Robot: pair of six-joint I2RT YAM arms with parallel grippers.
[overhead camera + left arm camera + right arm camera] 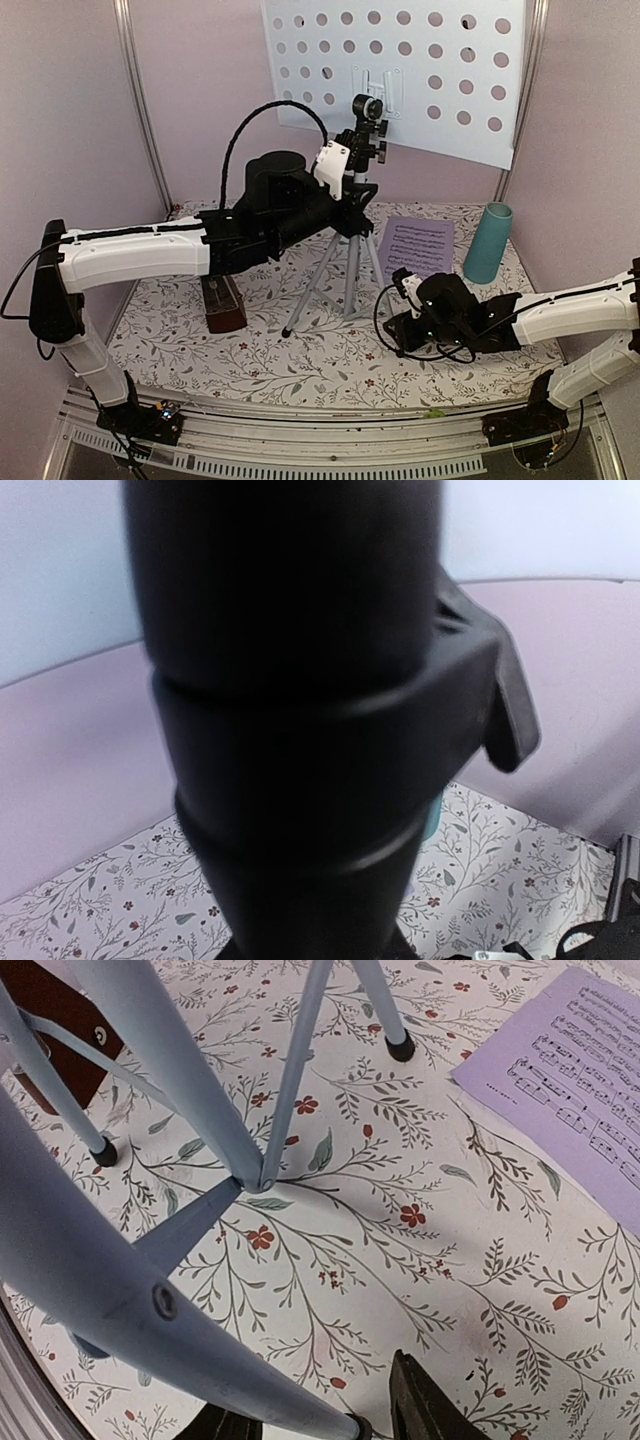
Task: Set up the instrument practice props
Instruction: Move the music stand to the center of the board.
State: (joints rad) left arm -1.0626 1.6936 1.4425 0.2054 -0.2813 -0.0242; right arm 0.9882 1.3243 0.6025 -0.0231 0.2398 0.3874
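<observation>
Your left gripper (352, 203) meets the stand (400, 70) at the black post (290, 730) just above the tripod hub, with the pale-blue perforated desk rising at 12 o'clock behind it. In the left wrist view the post and its collar fill the middle of the frame. The fingers themselves are hidden there, but from above the jaws read as clamped on the post. Your right gripper (315, 1405) sits low over the floral cloth (250, 360), at about 4 o'clock from the tripod. Its two dark fingers (425, 1405) stand apart at the bottom edge of the right wrist view. One silver leg (200, 1290) slants down from 10 o'clock, and its black foot (357, 1427) ends between the fingers. A sliver of cloth shows between the foot and the right-hand finger, so nothing is gripped. The lilac sheet (415, 245) lies flat at 2 o'clock from the tripod, clear of both grippers. The red-brown metronome (225, 305) stands at 8 o'clock from the tripod, under your left forearm. The teal cup (488, 242) stands upright just beyond the sheet at 3 o'clock.
</observation>
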